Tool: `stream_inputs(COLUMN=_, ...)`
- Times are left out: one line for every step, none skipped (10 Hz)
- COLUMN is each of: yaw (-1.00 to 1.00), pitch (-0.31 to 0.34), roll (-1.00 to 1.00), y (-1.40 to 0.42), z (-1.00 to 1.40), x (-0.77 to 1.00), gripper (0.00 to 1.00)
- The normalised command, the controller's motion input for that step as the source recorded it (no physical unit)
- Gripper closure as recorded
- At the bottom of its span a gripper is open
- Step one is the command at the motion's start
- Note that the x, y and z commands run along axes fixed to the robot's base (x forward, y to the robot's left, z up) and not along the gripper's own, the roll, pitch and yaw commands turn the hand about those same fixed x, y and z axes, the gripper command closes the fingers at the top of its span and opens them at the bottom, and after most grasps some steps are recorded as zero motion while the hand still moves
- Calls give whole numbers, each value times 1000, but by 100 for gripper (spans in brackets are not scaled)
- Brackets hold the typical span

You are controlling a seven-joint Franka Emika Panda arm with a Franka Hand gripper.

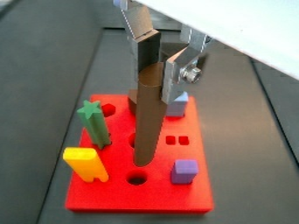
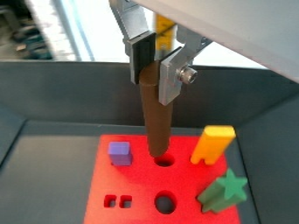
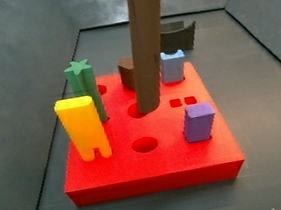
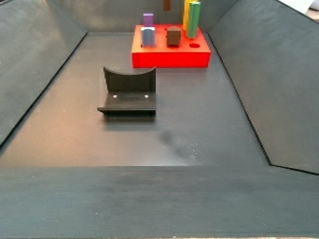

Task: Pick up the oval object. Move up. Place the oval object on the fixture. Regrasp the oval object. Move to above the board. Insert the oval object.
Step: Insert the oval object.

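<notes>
My gripper (image 1: 156,66) (image 2: 156,74) is shut on the top of the oval object (image 1: 146,114) (image 2: 153,118) (image 3: 147,35), a long dark-brown rod hanging upright. The rod's lower end is close over the round holes (image 1: 136,178) (image 2: 163,160) in the middle of the red board (image 1: 117,197) (image 2: 135,179) (image 3: 155,170) (image 4: 171,58). The tip neither touches the board nor has entered a hole. The dark fixture (image 4: 129,93) (image 3: 180,34) stands on the floor apart from the board, with nothing on it.
On the board stand a yellow peg (image 3: 82,127) (image 1: 84,164), a green star peg (image 3: 81,84) (image 2: 225,192), a purple block (image 3: 199,122) (image 1: 184,171), a pale blue block (image 3: 174,66) and a short brown peg (image 3: 131,75). Dark sloping walls (image 4: 37,84) enclose the floor.
</notes>
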Motion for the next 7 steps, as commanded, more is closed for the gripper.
stream_inputs(yaw=-994, pitch=0, roll=30, y=-86, z=-229, x=0, gripper=100)
stream_inputs(yaw=-1000, pitch=0, roll=33, y=-60, z=-243, x=0, gripper=100)
stream_inputs(yaw=-1000, pitch=0, roll=0, y=-54, z=-269, x=0, gripper=100)
stream_inputs(yaw=-1000, pitch=-21, roll=0, y=-54, z=-229, x=9, gripper=100)
stream_inputs(yaw=-1000, pitch=-7, roll=0, y=-9, z=-249, x=0, gripper=100)
stream_inputs(yaw=-1000, pitch=-29, roll=0, y=0, z=-229, x=0, gripper=100)
stream_inputs(yaw=-1000, pitch=-4, roll=0, y=0, z=-300, x=0, gripper=100)
